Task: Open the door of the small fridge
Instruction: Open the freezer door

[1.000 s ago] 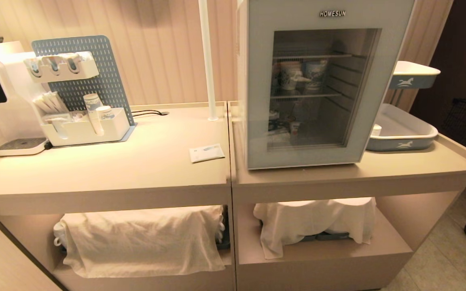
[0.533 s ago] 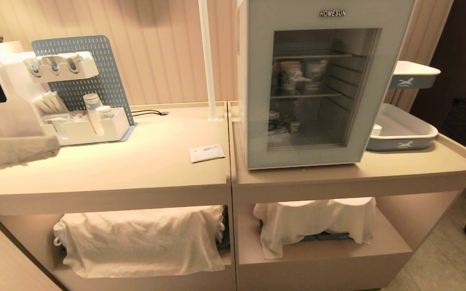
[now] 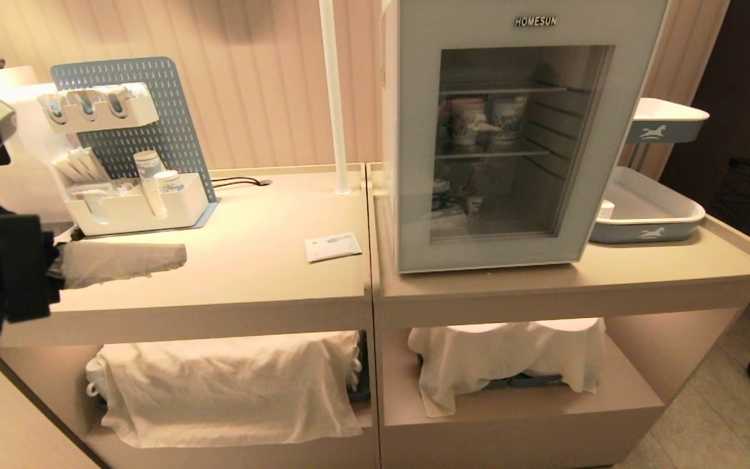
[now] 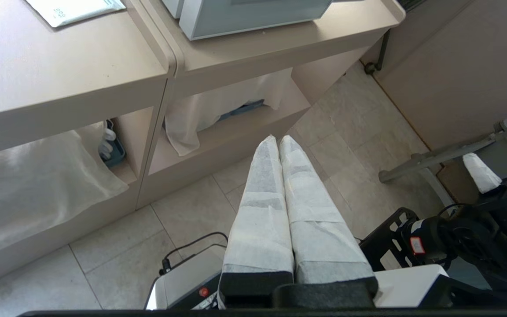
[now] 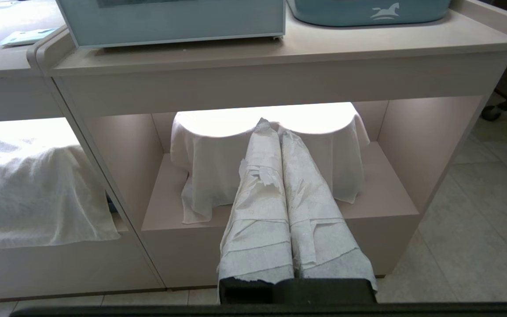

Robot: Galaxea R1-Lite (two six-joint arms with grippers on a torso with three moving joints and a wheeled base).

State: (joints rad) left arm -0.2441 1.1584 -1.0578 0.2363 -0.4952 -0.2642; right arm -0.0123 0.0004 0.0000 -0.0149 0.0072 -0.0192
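Note:
The small fridge stands on the right counter, white with "HOMESUN" on its door. The door is a pale grey-blue frame with a glass window and sits flush and closed; cups on wire shelves show through it. Its lower edge also shows in the left wrist view and the right wrist view. My left gripper, wrapped in white tape, is shut and empty, raised over the left counter's front, far left of the fridge. My right gripper is shut and empty, low in front of the right counter's lower shelf.
A white water dispenser and a cup organiser with pegboard stand at the left. A paper packet lies near the counter seam. A white pole rises left of the fridge. Blue trays sit to its right. Cloth-covered items fill the lower shelves.
My left arm has come down a little and swung in from the left edge; its gripper now reaches further right over the left counter. The fridge door has not moved.

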